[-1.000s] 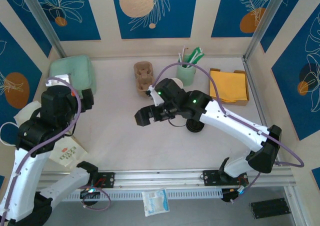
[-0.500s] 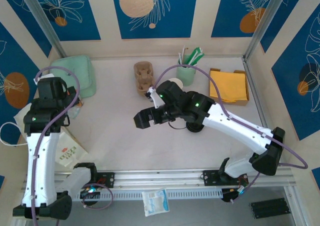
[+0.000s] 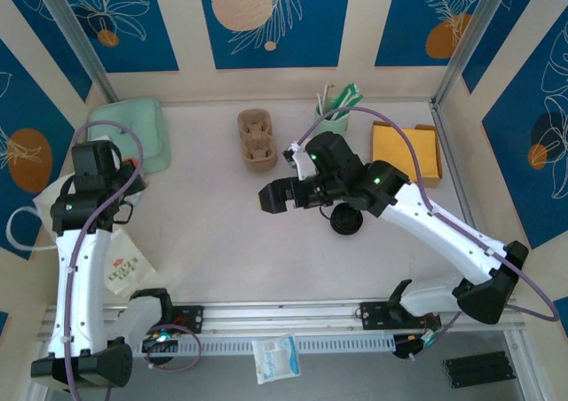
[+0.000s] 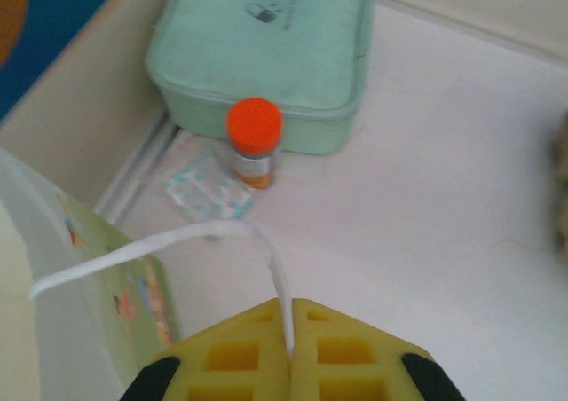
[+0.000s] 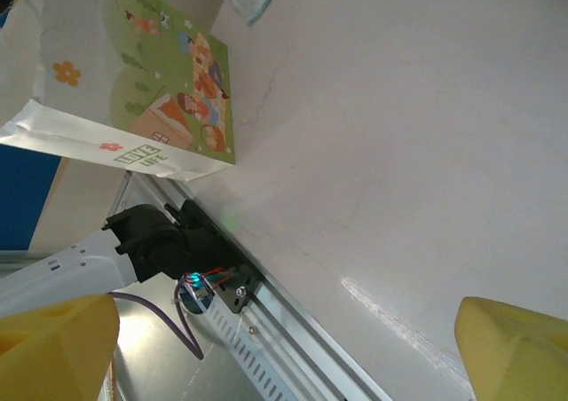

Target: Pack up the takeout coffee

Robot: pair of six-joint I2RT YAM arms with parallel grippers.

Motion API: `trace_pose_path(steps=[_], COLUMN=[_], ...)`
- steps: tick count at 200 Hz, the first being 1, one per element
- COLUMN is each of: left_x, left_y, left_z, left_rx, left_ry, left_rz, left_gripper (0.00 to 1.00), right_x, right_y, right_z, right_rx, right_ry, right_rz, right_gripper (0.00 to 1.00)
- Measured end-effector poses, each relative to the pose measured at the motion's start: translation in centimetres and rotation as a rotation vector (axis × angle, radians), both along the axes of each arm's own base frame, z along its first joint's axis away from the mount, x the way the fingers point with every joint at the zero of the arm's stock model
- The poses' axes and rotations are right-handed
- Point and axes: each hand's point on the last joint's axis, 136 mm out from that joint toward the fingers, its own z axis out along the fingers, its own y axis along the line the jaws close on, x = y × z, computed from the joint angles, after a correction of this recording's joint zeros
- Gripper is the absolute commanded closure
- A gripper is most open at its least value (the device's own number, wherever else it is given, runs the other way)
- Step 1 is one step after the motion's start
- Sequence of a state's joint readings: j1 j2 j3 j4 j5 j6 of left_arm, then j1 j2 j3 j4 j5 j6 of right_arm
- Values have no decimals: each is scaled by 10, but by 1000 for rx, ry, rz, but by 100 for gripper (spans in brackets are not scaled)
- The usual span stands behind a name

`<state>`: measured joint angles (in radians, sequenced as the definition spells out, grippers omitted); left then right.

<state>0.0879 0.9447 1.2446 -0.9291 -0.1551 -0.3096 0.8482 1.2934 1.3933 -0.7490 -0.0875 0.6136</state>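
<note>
**One handle pinched, the coffee not yet picked up**

I am reading this as the bag-opening step. My left gripper (image 4: 290,352) is pressing its yellow pads together on the thin white strap handle (image 4: 177,241) of the white paper-looking bag with a green cartoon print (image 3: 120,268). The bag is sitting at the left edge of the tabletop (image 3: 213,250). My right gripper (image 3: 272,197) is hanging over the middle of the tabletop, its pads spread wide with nothing between them.

The takeout coffee (image 3: 344,224) is standing upright on the tabletop just under my right forearm, well apart from the bag. From above it is showing mostly its round black plastic lid, and its sides are largely hidden.

Next, I am judging, the handle needs lifting to hold the bag's mouth open. Then the right gripper needs to swing back and close around the cup below the lid.
</note>
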Motion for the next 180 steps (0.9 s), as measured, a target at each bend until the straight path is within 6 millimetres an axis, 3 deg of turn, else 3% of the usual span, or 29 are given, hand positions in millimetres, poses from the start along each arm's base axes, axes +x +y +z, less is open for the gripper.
trace_pose_path(steps=[99, 150, 180], left_x=[11, 20, 29], left_y=[-82, -128, -148], left_z=[48, 53, 52], left_rx=[-297, -360, -385], left_ry=[-145, -158, -161], left_rz=[-227, -341, -385], left_gripper=[100, 100, 100], right_x=[17, 24, 29], right_y=[-23, -29, -34], right_z=[-3, -6, -19], right_rx=[-11, -18, -40], right_ry=[31, 40, 65], right_rz=[-56, -79, -101], right_gripper=[3, 3, 3])
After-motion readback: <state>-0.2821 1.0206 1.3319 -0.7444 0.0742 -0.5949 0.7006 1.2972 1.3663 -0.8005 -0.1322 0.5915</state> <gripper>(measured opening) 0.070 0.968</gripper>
